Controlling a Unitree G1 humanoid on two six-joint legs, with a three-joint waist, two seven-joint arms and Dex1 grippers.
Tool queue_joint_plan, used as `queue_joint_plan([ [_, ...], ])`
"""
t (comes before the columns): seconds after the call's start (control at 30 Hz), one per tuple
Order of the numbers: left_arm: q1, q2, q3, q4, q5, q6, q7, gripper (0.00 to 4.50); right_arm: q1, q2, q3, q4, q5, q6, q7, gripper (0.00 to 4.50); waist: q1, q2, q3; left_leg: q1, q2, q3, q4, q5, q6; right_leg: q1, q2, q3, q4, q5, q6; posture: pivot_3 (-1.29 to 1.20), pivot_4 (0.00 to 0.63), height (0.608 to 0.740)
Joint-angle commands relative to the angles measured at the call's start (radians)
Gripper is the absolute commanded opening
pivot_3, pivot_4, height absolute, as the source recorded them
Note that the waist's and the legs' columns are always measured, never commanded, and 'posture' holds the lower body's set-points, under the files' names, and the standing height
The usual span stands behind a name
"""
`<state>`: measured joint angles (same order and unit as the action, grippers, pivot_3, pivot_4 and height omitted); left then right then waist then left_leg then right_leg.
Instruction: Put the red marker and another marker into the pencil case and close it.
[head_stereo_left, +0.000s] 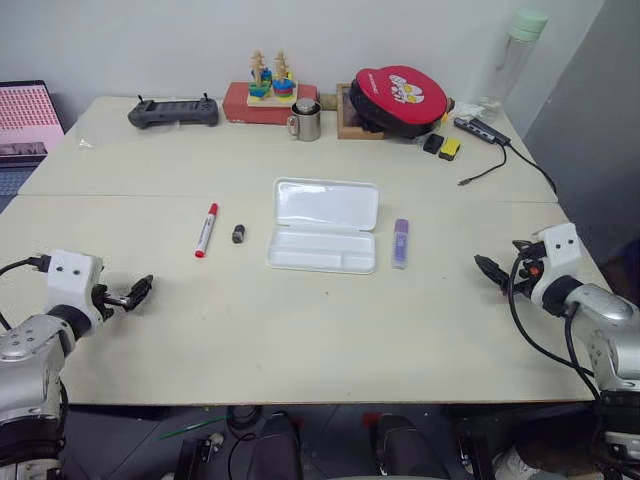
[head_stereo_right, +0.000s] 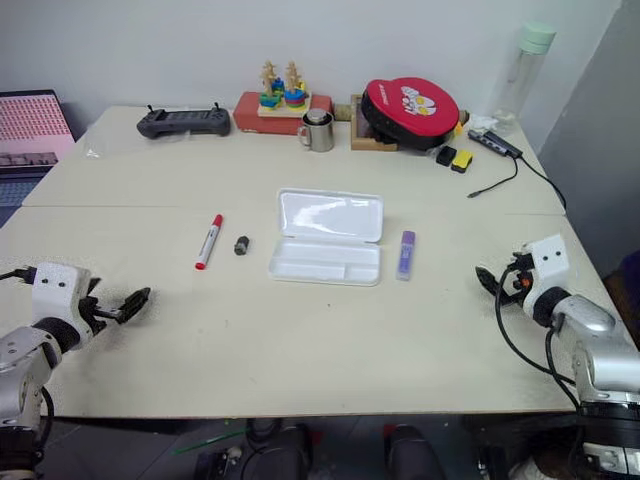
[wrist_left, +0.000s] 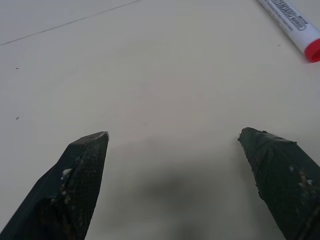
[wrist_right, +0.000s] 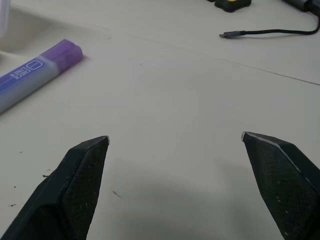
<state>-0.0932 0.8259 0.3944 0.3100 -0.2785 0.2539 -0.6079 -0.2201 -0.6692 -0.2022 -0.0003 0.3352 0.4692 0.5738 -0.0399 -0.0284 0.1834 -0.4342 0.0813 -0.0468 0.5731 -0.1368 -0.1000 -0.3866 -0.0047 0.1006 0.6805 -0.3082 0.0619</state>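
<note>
Left eye view took in a wide cream table (head_stereo_left: 300, 340) with the pencil case (head_stereo_left: 323, 238) lying open near its middle, the lid folded back toward the far side and the divided tray on the near side with nothing in it. At the far edge sat a red round zip pouch (head_stereo_left: 400, 95), a clear bottle with a pale green cap (head_stereo_left: 512, 60) to its right, a black handheld controller (head_stereo_left: 173, 112) to the left, a red box bearing a wooden stacking toy (head_stereo_left: 270, 95), and a metal mug (head_stereo_left: 306, 121) just in front of that box. A black cable (head_stereo_left: 505, 160) trailed along the far right. The red marker (head_stereo_left: 206, 229) lay left of the case, apart from it, red cap toward the far side. The purple marker (head_stereo_left: 401, 242) lay just right of the case tray, not touching it. A tiny black cylinder (head_stereo_left: 239, 234) sat between the red marker and the case. The left gripper (head_stereo_left: 138, 292) hovered over the near left of the table, its fingers spread wide and holding nothing; the right gripper (head_stereo_left: 492, 270) hung at the near right, likewise spread wide and empty, well apart from the purple marker.
</note>
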Motion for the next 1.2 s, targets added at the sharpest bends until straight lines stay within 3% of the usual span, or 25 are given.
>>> queue_joint_plan([
  [0.03,0.001,0.044,0.039,-0.026,-0.002,-0.006,-0.025,4.50,-0.035,-0.015,-0.006,-0.016,0.007,-0.008,0.035,4.47,-0.001,0.000,0.000,0.000,0.000,0.000,0.000,0.000,0.000,0.000,0.000,0.000,0.000,0.000,0.000,0.00,0.150,0.740],
  [0.9,-0.112,-0.019,0.030,0.029,-0.042,-0.008,-0.064,4.50,-0.010,0.028,-0.048,-0.055,0.018,-0.004,0.024,4.47,-0.001,0.000,0.000,0.000,0.000,0.000,0.000,0.000,0.000,0.000,0.000,0.000,0.000,0.002,0.004,0.00,0.150,0.740],
  [1.2,-0.127,-0.048,0.055,-0.086,-0.183,0.079,-0.162,4.50,-0.059,0.018,-0.049,-0.118,0.067,0.037,0.058,4.47,-0.002,0.000,0.000,0.000,0.000,0.000,0.000,0.000,0.000,0.000,0.000,0.000,0.001,0.003,0.005,0.00,0.150,0.740],
])
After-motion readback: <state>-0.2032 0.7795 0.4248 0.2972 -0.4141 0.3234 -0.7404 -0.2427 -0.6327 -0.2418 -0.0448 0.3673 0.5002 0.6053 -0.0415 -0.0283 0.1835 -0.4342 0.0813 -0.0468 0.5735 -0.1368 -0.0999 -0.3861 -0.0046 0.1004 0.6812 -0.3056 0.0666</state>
